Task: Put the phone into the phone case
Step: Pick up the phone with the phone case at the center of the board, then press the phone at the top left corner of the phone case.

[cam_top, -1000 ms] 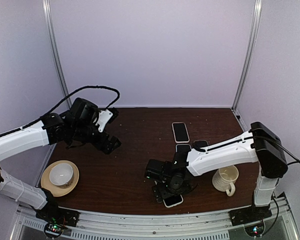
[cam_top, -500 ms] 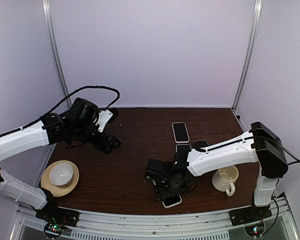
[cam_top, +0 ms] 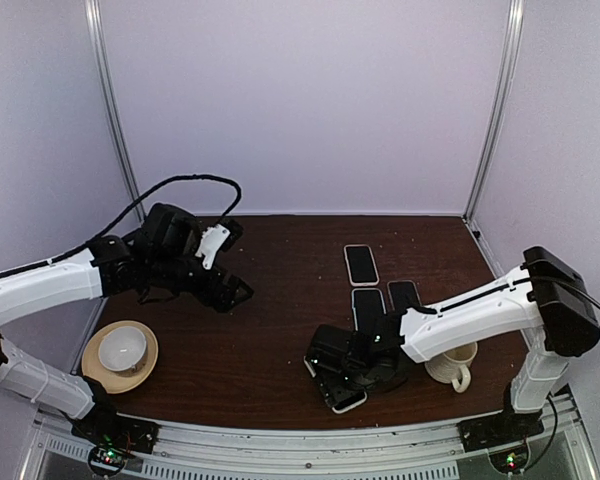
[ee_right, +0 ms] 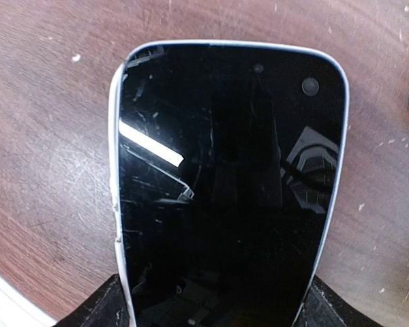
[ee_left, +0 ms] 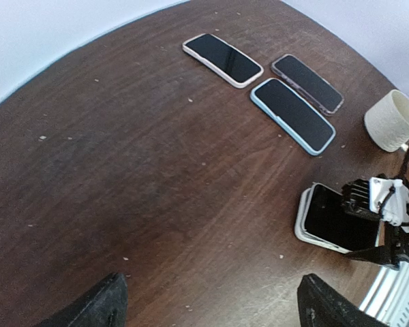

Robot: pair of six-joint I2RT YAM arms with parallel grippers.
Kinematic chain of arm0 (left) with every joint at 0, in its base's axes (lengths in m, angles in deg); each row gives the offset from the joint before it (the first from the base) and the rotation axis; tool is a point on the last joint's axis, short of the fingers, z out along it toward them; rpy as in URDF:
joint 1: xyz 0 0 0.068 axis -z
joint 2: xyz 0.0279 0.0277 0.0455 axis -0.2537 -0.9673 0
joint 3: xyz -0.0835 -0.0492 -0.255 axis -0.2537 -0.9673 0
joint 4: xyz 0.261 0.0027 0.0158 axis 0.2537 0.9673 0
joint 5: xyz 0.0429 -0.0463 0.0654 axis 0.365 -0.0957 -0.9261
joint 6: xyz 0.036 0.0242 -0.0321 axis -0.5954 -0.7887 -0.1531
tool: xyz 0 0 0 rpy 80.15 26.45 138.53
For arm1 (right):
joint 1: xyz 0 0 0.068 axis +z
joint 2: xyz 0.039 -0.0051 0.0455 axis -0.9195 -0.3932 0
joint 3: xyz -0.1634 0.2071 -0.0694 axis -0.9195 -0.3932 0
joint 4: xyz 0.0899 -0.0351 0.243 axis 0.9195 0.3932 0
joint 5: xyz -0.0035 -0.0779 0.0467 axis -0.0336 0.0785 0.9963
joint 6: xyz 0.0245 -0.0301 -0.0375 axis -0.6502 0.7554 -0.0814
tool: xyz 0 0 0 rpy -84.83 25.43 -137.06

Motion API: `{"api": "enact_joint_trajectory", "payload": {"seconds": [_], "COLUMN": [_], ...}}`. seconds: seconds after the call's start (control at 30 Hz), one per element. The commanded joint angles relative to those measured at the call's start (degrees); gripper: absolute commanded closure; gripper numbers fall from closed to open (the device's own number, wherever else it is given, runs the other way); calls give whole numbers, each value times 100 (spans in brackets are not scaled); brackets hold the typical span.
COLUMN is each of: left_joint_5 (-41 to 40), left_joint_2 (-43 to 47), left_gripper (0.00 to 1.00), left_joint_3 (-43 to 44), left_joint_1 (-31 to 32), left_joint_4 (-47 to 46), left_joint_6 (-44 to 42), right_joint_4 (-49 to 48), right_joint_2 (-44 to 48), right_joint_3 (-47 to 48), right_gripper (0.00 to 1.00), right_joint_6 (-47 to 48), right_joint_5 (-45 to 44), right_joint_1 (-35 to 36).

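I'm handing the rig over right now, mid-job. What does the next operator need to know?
Left gripper: open, empty, hovering well to the left of the work.
Right gripper: fingers straddle one end of the phone; whether they are squeezing it is unclear.
The phone lies on the white case at the near edge, slightly skewed, with one case rim showing.
Done: phone laid onto case.
Left: square it up and press it in, it seems.
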Motion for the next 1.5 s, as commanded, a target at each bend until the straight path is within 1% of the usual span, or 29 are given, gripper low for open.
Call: {"api": "enact_joint_trajectory", "payload": {"seconds": [0.0, 0.07, 0.13, 0.17, 0.23, 0.3, 0.47, 0.6, 0.73, 0.83, 0.93, 1.07, 1.23, 1.3, 1.47], "left_joint_5": [1200, 1171, 869, 715, 473, 379, 676, 772, 1207, 1249, 1202, 1406, 1608, 1682, 1881], "left_joint_2": [-14, -45, -220, -358, -698, -1043, -1399, -1616, -1877, -2001, -1993, -1977, -2044, -2056, -2086], "left_gripper": [9, 8, 6, 6, 6, 6, 5, 4, 7, 12, 24, 43, 62, 74, 95], "left_joint_3": [-943, -1538, -1950, -2037, -1981, -1880, -1957, -2016, -1896, -1765, -1771, -1754, -1761, -1754, -1734], "left_joint_1": [111, 410, 668, 780, 943, 1106, 1237, 1251, 1364, 1399, 1400, 1415, 1464, 1466, 1466], "left_joint_4": [-1726, -3130, -4050, -4298, -4461, -4632, -5624, -5956, -6555, -6515, -6545, -6561, -6676, -6714, -6528], "left_joint_6": [1297, 1851, 2355, 2566, 2851, 2932, 3142, 3445, 3437, 3373, 3345, 3275, 3239, 3224, 3034], "right_joint_4": [-1209, -1478, -1575, -1468, -1311, -1372, -1699, -2262, -2352, -2436, -2487, -2410, -2398, -2401, -2401], "right_joint_2": [429, 608, 659, 643, 624, 680, 1161, 1616, 1744, 1856, 1994, 1984, 1867, 1832, 1794], "right_joint_3": [-467, -651, -730, -691, -626, -677, -1068, -1357, -1379, -1377, -1385, -1339, -1267, -1254, -1271], "right_gripper": [75, 75, 73, 73, 73, 73, 74, 73, 73, 73, 73, 73, 73, 73, 72], "right_joint_6": [445, 573, 682, 699, 761, 794, 892, 1315, 1579, 1764, 1902, 1980, 1998, 2016, 2072], "right_joint_5": [-635, -786, -867, -901, -893, -849, -1159, -1162, -1305, -1392, -1486, -1518, -1490, -1481, -1500], "right_joint_1": [25, 44, 22, 12, 16, 23, 45, 71, 120, 182, 230, 228, 230, 228, 230]}}
